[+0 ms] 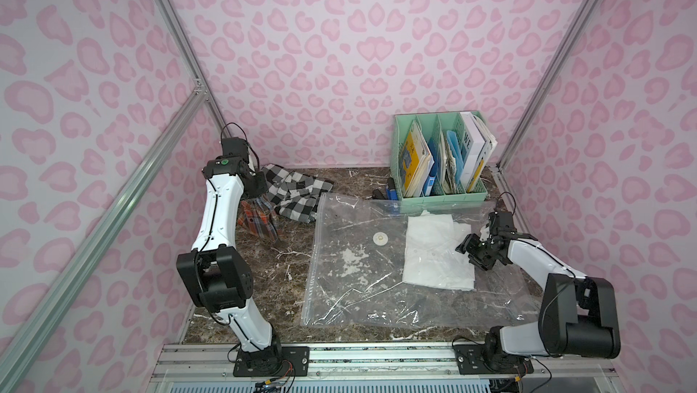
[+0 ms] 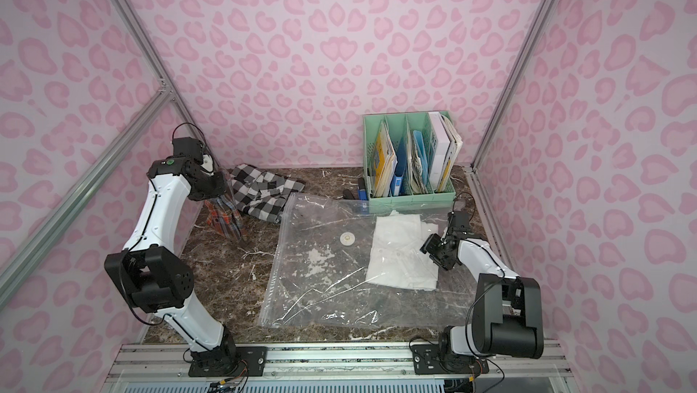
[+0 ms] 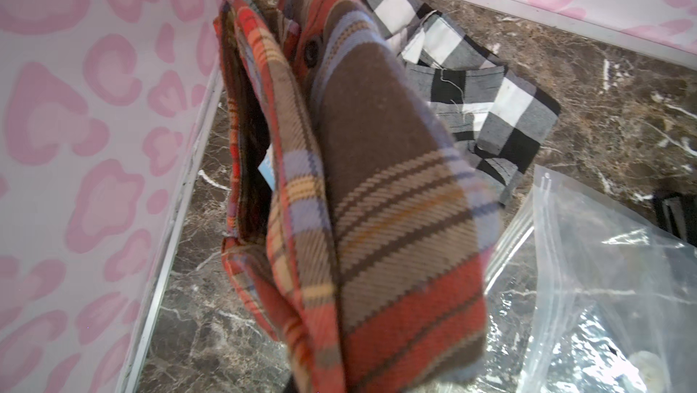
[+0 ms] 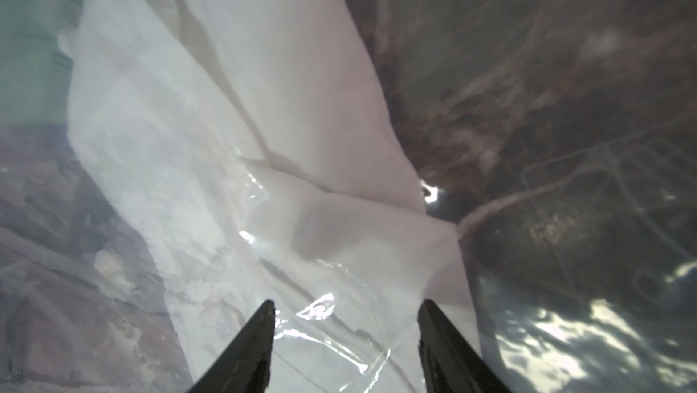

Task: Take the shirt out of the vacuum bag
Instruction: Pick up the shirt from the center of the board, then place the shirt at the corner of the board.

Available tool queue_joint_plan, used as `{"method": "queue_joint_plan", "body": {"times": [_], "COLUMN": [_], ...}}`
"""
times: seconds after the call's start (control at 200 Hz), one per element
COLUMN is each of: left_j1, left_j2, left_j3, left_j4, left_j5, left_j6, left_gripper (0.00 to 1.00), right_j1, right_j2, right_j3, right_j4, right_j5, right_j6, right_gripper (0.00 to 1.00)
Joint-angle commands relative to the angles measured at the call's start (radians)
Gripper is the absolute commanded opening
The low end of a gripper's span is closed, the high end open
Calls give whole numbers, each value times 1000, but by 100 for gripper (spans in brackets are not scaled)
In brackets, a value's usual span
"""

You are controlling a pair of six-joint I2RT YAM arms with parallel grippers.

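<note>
The clear vacuum bag [image 1: 358, 289] lies flat on the marble table, its white round valve [image 1: 378, 238] facing up. A folded white shirt [image 1: 433, 255] lies in its right half under the plastic. My right gripper [image 4: 347, 308] is open just above that shirt's right edge, with shiny plastic between its dark fingers; it shows in both top views [image 2: 430, 246]. Whether it is inside the bag I cannot tell. At the back left my left gripper [image 1: 260, 193] is shut on an orange-brown plaid shirt [image 3: 377, 183], which hangs from it above the table. The cloth hides its fingers in the left wrist view.
A black-and-white checked shirt [image 1: 294, 191] lies crumpled at the back, between the plaid shirt and the bag's far left corner. A mint file organizer [image 1: 441, 157] with booklets stands at the back right, small dark and blue items [image 1: 390, 189] beside it. Pink walls enclose three sides.
</note>
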Motion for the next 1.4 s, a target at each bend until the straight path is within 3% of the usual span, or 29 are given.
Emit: {"method": "queue_joint_plan", "body": {"times": [0.0,0.145,0.375,0.57,0.825,1.065,1.21,1.395], "left_j1": [8,8,-26,-140,-383,-403,-379,-376], "left_j2": [12,44,174,299,466,558,550,551], "left_j3": [37,107,268,378,375,372,377,385], "left_j4": [-6,17,38,88,141,104,113,133], "left_j5": [-115,-204,-231,-232,-389,-465,-414,-251], "left_j6": [52,90,136,191,311,234,152,58], "left_gripper": [5,5,4,4,4,4,4,4], "right_j1": [-4,-14,-28,-49,-93,-135,-145,-152], "right_j2": [6,19,62,92,87,69,63,55], "right_j3": [12,21,69,111,103,71,56,46], "right_j4": [-32,-50,-91,-131,-146,-142,-139,-132], "right_j5": [-3,-6,-7,1,-9,-33,-40,-46], "right_j6": [-27,-47,-97,-153,-206,-238,-257,-266], "right_gripper": [62,62,62,62,61,62,62,62]}}
